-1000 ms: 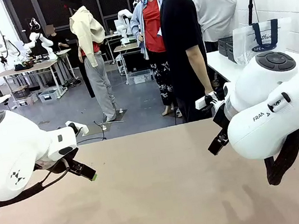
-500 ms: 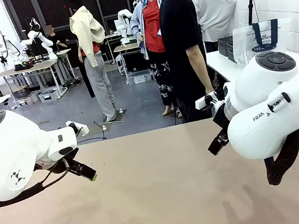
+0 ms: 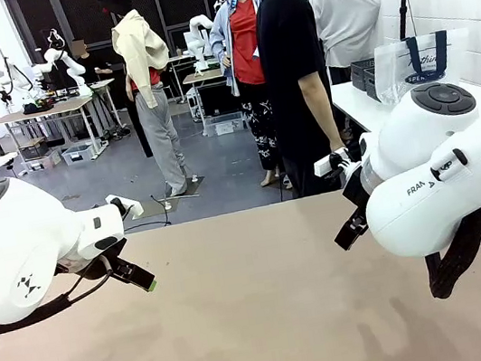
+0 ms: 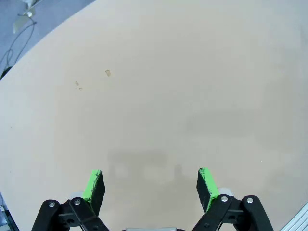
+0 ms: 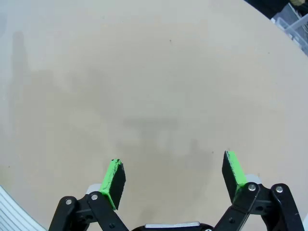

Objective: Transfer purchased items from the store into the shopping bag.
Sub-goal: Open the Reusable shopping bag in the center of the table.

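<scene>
Progress looks nil: the whole transfer seems left to do, with bare table [image 3: 262, 314] under both arms. The left gripper [image 4: 150, 173] and right gripper [image 5: 174, 166] hang above it, jaws spread wide, holding nothing. The bag [image 3: 424, 62] stands upright on a white counter [image 3: 365, 108] at the far right, well apart from both grippers; whether anything lies inside it cannot be told.

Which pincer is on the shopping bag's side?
The right pincer: the shopping bag stands on a white side table beyond the right arm, while the left pincer hangs at the opposite side. Both are open and empty.
</scene>
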Action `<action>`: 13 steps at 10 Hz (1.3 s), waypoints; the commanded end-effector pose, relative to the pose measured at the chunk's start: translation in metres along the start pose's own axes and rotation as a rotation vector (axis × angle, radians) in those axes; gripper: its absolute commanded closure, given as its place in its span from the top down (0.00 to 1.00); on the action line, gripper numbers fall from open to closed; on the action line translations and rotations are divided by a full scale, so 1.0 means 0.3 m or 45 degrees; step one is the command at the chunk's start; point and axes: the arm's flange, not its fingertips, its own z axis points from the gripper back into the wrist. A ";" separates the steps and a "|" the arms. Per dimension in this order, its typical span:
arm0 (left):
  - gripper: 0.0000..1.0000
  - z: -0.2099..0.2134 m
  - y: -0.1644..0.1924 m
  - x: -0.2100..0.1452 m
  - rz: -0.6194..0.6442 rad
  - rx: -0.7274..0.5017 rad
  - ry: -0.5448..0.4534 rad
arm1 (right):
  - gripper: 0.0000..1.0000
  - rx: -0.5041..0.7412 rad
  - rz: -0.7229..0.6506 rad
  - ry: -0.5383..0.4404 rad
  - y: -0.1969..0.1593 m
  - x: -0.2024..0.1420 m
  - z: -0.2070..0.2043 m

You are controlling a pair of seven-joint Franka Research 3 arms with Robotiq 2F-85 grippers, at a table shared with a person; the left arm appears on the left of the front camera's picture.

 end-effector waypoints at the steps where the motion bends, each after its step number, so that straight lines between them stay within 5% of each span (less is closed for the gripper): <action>1: 1.00 0.000 0.005 -0.001 0.004 0.000 0.000 | 1.00 0.000 -0.001 0.000 0.000 0.000 0.000; 5: 1.00 0.000 0.000 0.000 0.000 0.000 0.000 | 1.00 0.000 0.000 0.000 0.000 0.000 0.000; 7: 1.00 0.045 -0.014 0.009 -0.074 -0.002 -0.023 | 1.00 0.138 0.054 0.022 0.053 0.008 0.020; 13: 1.00 0.142 -0.088 0.039 -0.260 0.259 -0.108 | 1.00 0.273 0.148 0.042 0.117 0.033 0.139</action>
